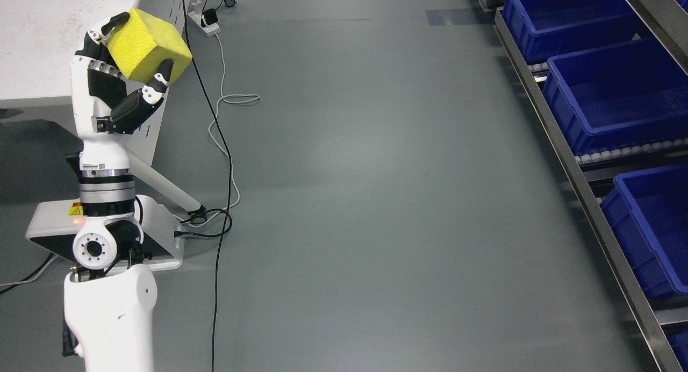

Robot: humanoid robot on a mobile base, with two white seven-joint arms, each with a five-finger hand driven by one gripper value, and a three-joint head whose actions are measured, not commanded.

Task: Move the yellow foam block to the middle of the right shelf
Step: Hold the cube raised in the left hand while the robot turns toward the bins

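Yellow foam block (pixel 148 47) pinched in left robot hand (pixel 121 73), carry step; next needs crossing to shelf (pixel 564 146) w/ middle bin (pixel 618 92).

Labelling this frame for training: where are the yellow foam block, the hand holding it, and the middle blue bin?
yellow foam block (pixel 153 47), head view, front face.
left hand (pixel 115 90), head view, palm.
middle blue bin (pixel 618 100), head view, inside floor.

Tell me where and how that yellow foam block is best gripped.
Across two opposite flat faces, as the left hand does now: fingers over the far top edge of the yellow foam block, thumb on its near lower face. It is a plain cube with no handle, so a pinch from below and the left probably suits it.
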